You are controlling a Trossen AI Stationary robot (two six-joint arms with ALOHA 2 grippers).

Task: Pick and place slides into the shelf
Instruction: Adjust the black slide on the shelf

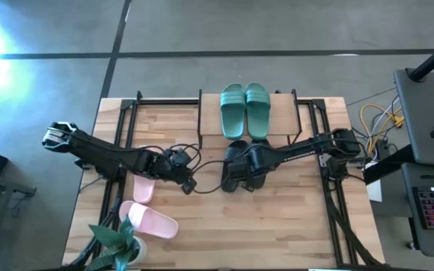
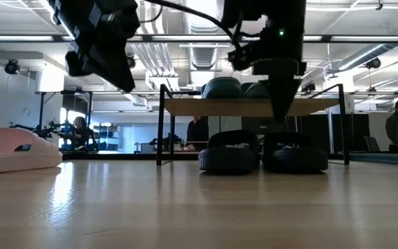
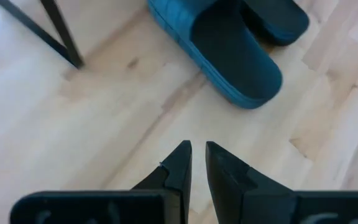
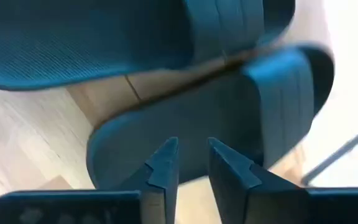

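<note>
I logged the teal pair [image 1: 245,109] on the shelf [image 1: 282,120] top, the black pair [image 1: 241,167] beneath it under my right pincer [image 1: 249,159], nearly closed, empty; left pincer [image 1: 189,183] nearly closed, empty; pink slides [image 1: 151,213] remained on the bench [image 1: 277,226].

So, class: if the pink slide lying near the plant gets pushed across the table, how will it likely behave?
The pink slide lies flat on its broad sole, so it should skid, not roll or tip. It looks like thick moulded rubber or foam, so probably light for its bulk and slightly bendy. Its sole may drag on the bare wooden table and make it swivel.
</note>
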